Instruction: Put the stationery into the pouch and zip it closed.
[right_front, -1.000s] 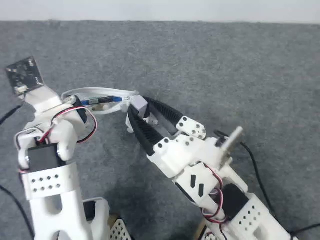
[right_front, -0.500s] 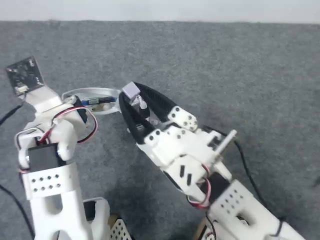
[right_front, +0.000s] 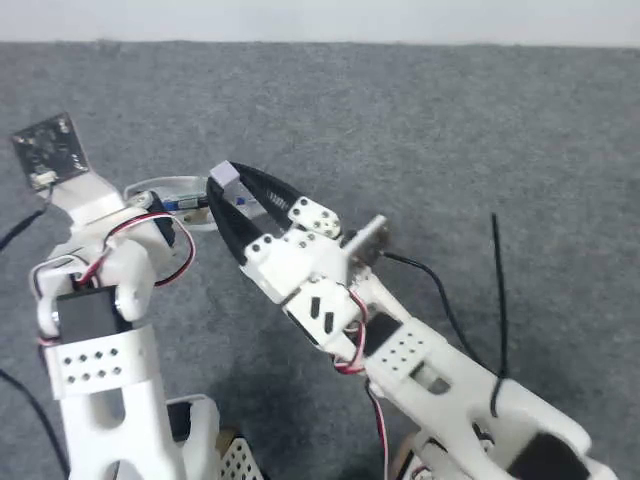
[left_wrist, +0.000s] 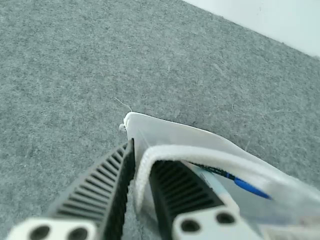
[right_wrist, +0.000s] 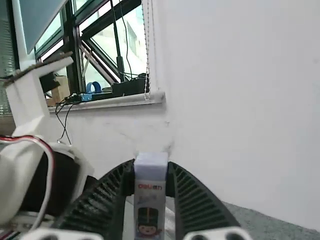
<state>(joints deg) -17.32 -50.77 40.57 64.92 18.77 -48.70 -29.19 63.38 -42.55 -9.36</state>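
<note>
Above the grey table (right_front: 450, 120) hangs the clear pouch (left_wrist: 200, 150) (something blue (left_wrist: 248, 186) inside), its rim pinched by the left gripper (left_wrist: 134, 150), the right gripper (right_wrist: 150, 175) clamping a small white eraser (right_wrist: 150, 200) over it.

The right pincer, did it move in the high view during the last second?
Yes. The right pincer, shut on the eraser, moved left along the pouch, from its right end toward its middle.
</note>
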